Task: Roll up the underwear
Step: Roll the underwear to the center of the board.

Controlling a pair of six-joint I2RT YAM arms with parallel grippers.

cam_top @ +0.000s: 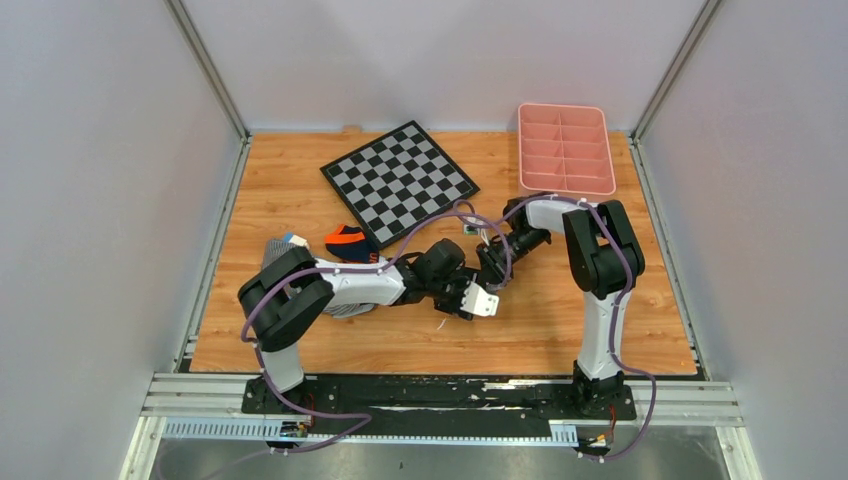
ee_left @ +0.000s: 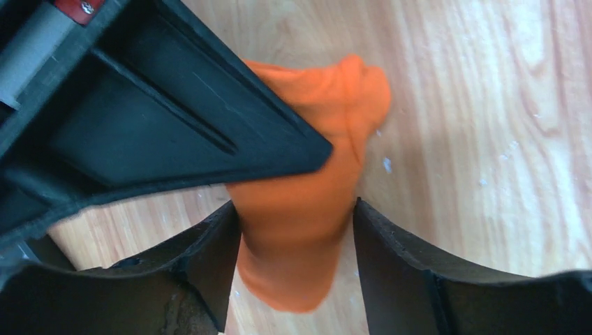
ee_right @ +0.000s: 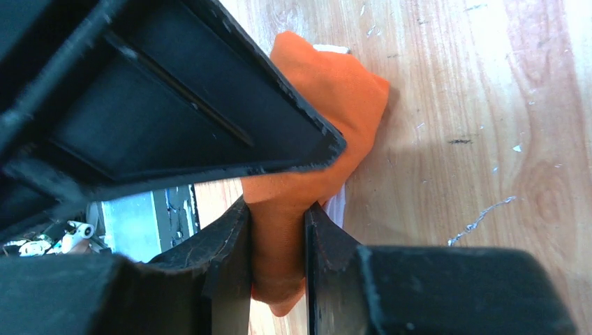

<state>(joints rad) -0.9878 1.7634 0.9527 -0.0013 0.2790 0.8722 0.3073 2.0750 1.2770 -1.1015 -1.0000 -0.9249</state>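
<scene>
The underwear [ee_left: 307,160] is a bunched roll of bright orange fabric lying on the wooden table. My left gripper [ee_left: 293,209] has a finger on each side of the roll, which they are still closing on. My right gripper [ee_right: 277,209] is shut on a fold of the same underwear [ee_right: 328,91], with a bit of white trim showing beside it. In the top view the left gripper [cam_top: 478,300] and right gripper [cam_top: 492,272] meet tip to tip at mid-table and hide the orange fabric. A black part of the other gripper covers the upper left of each wrist view.
A navy-and-orange pair [cam_top: 347,242] and a grey striped garment [cam_top: 278,250] lie left of the grippers, near the left arm. A checkerboard [cam_top: 400,180] sits at the back centre. A pink compartment tray [cam_top: 565,150] stands at the back right. Grey walls surround the table.
</scene>
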